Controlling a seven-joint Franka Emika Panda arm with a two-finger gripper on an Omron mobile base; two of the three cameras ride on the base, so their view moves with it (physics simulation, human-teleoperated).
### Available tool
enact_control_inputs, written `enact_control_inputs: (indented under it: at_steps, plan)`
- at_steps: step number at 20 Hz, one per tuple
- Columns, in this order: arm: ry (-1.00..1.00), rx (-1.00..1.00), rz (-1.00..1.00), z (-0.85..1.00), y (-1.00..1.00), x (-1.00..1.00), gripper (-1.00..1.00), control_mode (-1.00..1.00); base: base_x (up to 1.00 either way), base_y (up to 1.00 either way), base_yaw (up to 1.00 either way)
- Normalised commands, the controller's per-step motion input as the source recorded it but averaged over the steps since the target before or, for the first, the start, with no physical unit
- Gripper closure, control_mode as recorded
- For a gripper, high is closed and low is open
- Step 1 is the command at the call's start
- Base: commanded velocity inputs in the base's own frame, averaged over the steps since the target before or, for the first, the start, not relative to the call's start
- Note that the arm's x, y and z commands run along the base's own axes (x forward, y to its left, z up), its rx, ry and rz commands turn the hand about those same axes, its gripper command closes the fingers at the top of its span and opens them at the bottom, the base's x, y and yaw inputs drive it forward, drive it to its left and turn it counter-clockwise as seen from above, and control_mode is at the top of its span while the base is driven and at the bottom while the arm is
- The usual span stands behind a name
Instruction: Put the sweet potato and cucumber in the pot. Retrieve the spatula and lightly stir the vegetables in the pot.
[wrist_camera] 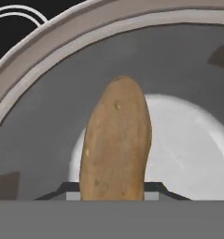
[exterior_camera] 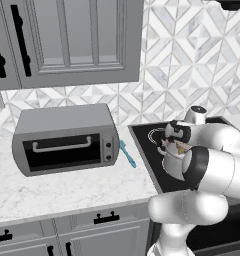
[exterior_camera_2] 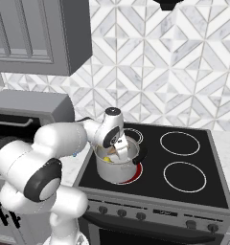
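- You are looking at the sweet potato (wrist_camera: 116, 140) from the hand camera: an orange-brown, oblong tuber with a rounded upper end, a matte skin and a few pale specks.
- The gripper (exterior_camera_2: 118, 149) is clamping the sweet potato between its fingers, and the tuber is hanging inside the mouth of the pot (exterior_camera_2: 118, 168), above the pale, shiny bottom.
- The pot is showing as a smooth steel cylinder with a dark side handle; it is sitting on the near left burner of the black glass cooktop (exterior_camera_2: 193, 191), where a red ring is glowing at its base.
- You are seeing a yellow-green piece, apparently the cucumber (exterior_camera_2: 107, 159), lying inside the pot near its left wall.
- The spatula (exterior_camera: 127, 153), light blue with a slim handle, is lying on the marbled white counter (exterior_camera: 67, 190) between the boxy grey toaster oven (exterior_camera: 67, 140) and the cooktop.
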Motion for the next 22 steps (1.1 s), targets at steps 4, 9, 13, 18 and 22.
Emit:
enact_control_inputs:
  at_steps: [4,9,13,18,22]
  plan:
    - [-0.01,0.00,0.00,0.08,0.00,-0.11,-1.00,-1.00,0.00,0.00,0.00]
    - [-0.04,0.00,0.00,0.67,0.00,-0.54,-1.00,-1.00,0.00,0.00,0.00]
    - [0.00,0.00,0.00,0.87,0.04,-0.34,-1.00,-1.00,0.00,0.00,0.00]
    - [0.00,-0.02,0.05,1.00,0.65,-0.51,-1.00,-1.00,0.00,0.00,0.00]
    - [0.01,-0.05,0.21,0.73,1.00,-0.65,-1.00,-1.00,0.00,0.00,0.00]
